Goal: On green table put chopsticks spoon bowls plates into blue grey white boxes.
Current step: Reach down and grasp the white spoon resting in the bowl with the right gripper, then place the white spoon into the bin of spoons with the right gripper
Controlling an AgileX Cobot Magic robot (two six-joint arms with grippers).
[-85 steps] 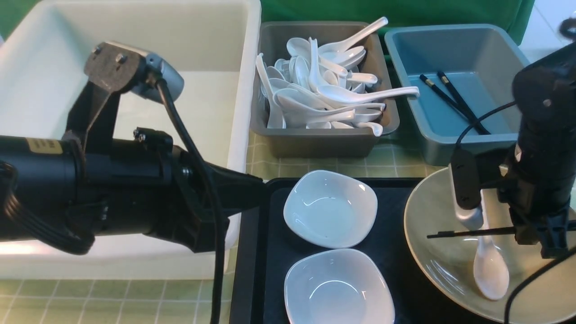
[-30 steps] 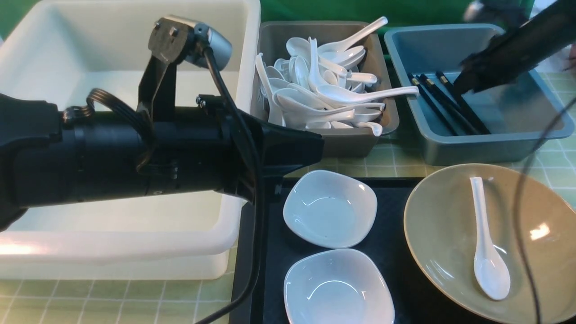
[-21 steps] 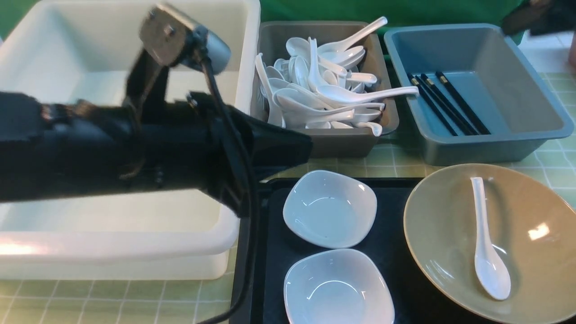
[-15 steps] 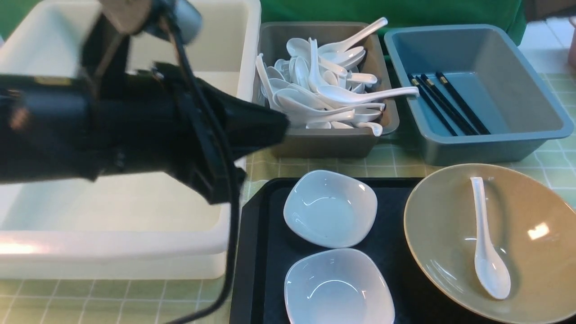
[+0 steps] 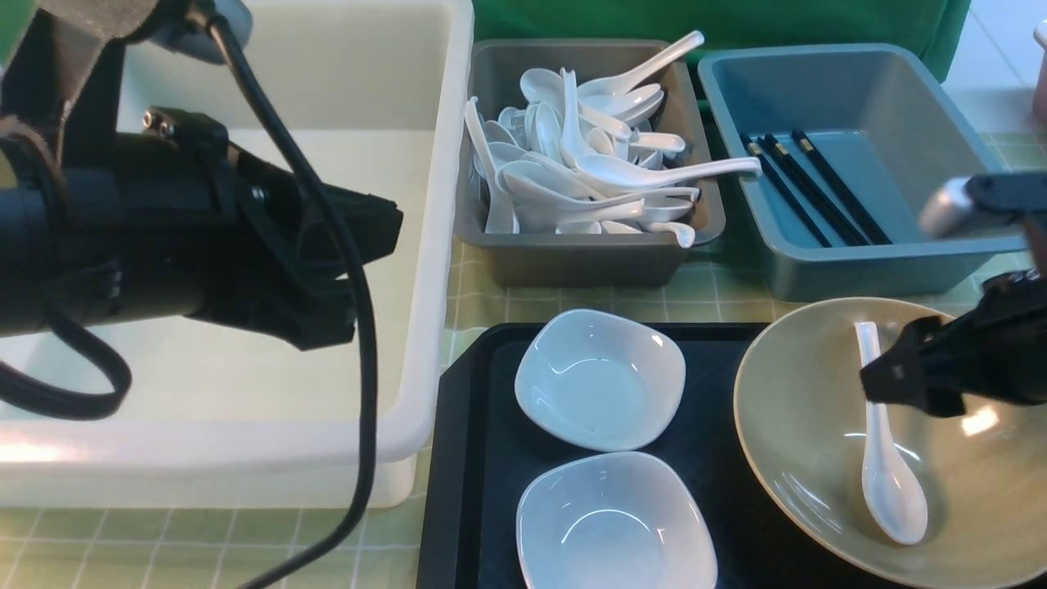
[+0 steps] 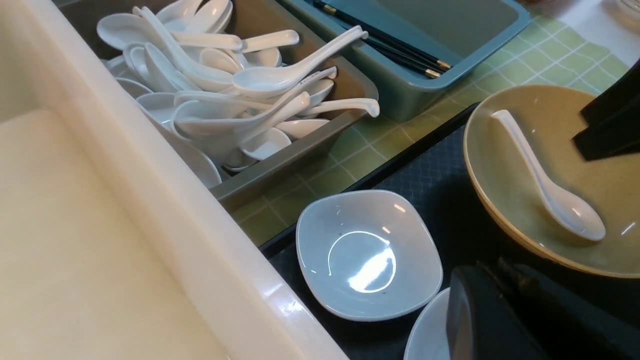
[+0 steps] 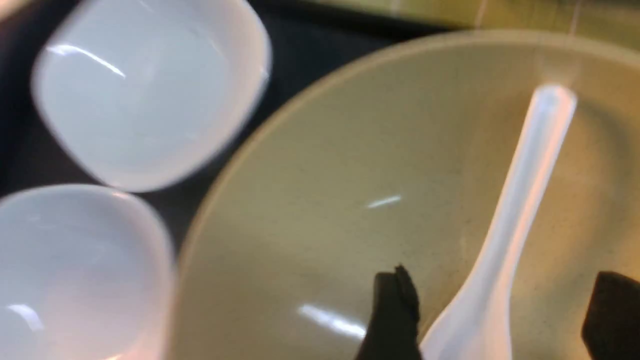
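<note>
The white spoon [image 5: 887, 466] lies in the khaki bowl [image 5: 802, 425] at the right. My right gripper [image 5: 908, 376] hangs open just over the bowl. In the right wrist view, this gripper [image 7: 502, 320] has a finger on each side of the spoon [image 7: 515, 220], near where handle meets scoop. Two white dishes [image 5: 599, 378] [image 5: 613, 523] sit on the black tray [image 5: 720, 458]. Black chopsticks [image 5: 810, 188] lie in the blue box [image 5: 957, 254]. My left gripper [image 5: 380, 225] is shut and empty above the white box [image 5: 438, 204]; in its wrist view, the left gripper [image 6: 500, 305] shows as one dark mass.
The grey box [image 5: 589, 262] between the white and blue boxes holds several white spoons [image 5: 589, 155], some sticking over its rim. Green table [image 5: 572, 309] shows between the boxes and the tray. The left arm's cable [image 5: 360, 393] hangs over the white box's front.
My right arm left the blue box, where more chopsticks now lie, and now hangs open over the spoon in the bowl. My left arm drew back leftwards over the white box.
</note>
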